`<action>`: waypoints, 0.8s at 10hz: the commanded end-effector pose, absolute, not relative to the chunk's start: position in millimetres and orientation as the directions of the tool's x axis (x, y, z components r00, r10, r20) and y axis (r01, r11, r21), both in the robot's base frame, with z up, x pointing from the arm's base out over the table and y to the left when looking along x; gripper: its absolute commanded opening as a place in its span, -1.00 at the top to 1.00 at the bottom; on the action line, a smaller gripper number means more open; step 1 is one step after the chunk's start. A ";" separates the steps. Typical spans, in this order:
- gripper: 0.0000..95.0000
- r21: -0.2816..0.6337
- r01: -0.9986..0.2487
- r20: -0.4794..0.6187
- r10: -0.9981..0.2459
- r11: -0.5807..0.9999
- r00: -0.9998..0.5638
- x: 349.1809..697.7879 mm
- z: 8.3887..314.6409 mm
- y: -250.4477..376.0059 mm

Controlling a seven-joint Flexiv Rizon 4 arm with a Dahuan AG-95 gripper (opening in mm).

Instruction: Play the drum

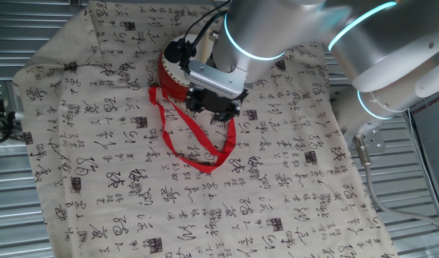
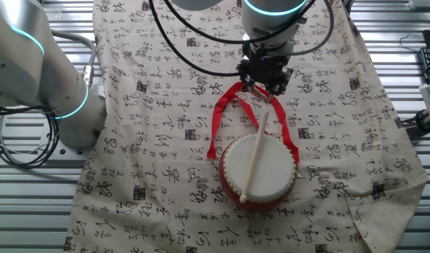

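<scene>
The drum (image 2: 264,151) has a red side wall and a cream-white head and sits on the printed cloth. In one fixed view only its red side (image 1: 169,77) and part of its head show, the rest is behind the arm. Its red ribbon strap (image 2: 222,119) loops away from it across the cloth (image 1: 194,147). My gripper (image 2: 265,83) hangs just beyond the drum's far rim and is shut on a pale wooden drumstick (image 2: 256,158). The stick slants down across the drum head, with its tip near the near rim. In one fixed view the gripper (image 1: 214,109) is dark and the stick is hidden.
A beige cloth with black calligraphy (image 2: 166,140) covers the table (image 1: 97,179). The arm's silver base (image 2: 53,84) stands at the left, with cables beside it. A metal slatted surface (image 2: 32,211) surrounds the cloth. Black cables (image 2: 201,42) hang over the far part.
</scene>
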State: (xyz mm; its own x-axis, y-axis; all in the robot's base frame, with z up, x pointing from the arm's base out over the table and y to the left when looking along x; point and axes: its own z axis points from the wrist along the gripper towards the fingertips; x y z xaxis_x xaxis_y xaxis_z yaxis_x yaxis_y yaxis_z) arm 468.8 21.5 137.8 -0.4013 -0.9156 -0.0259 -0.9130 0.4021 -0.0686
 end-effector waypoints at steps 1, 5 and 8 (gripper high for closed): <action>0.20 -0.072 -0.914 -0.025 -0.917 0.399 -0.398 468.5 137.6 21.5; 0.60 -0.076 -0.910 -0.023 -0.913 0.407 -0.407 468.5 137.6 21.5; 0.60 -0.078 -0.909 -0.025 -0.912 0.410 -0.409 468.5 137.6 21.5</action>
